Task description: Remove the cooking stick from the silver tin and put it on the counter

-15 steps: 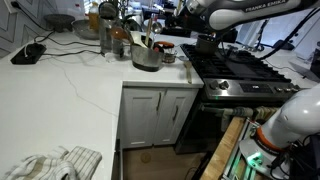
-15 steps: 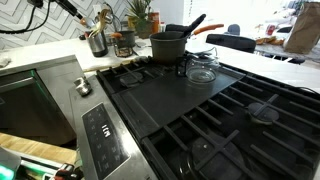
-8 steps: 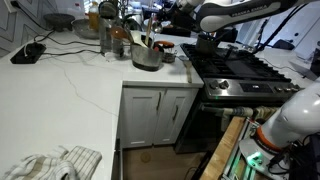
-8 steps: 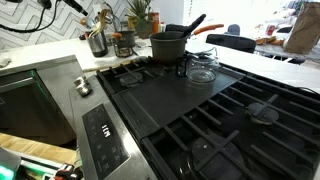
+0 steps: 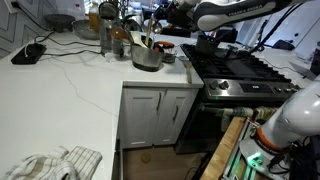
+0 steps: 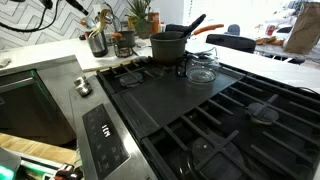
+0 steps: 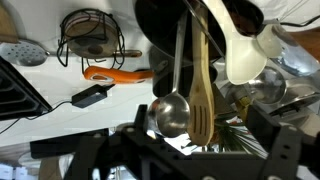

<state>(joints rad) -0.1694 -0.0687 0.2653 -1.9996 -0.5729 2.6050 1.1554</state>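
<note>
In an exterior view, a black gas stove top with cast-iron grates (image 6: 225, 115) carries a dark round open pot (image 6: 168, 47), with a clear glass vessel (image 6: 202, 70) just beside it. In an exterior view, white panelled cabinet doors (image 5: 160, 115) adjoin the stove, and a crumpled pale patterned cloth (image 5: 55, 163) lies at lower left. Wrist view: a silver metal ladle (image 7: 172, 112) hangs beside a light wooden slotted spatula (image 7: 202, 95); a black wire basket (image 7: 88, 38) stands well apart.

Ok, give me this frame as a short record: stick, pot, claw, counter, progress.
stick: wooden, standing in the pot, top end poking out
pot: silver, on the counter next to the stove
claw: looks open, above the pot, holding nothing
counter: white, with a cloth at the near end
progress: stick not yet grasped
</note>
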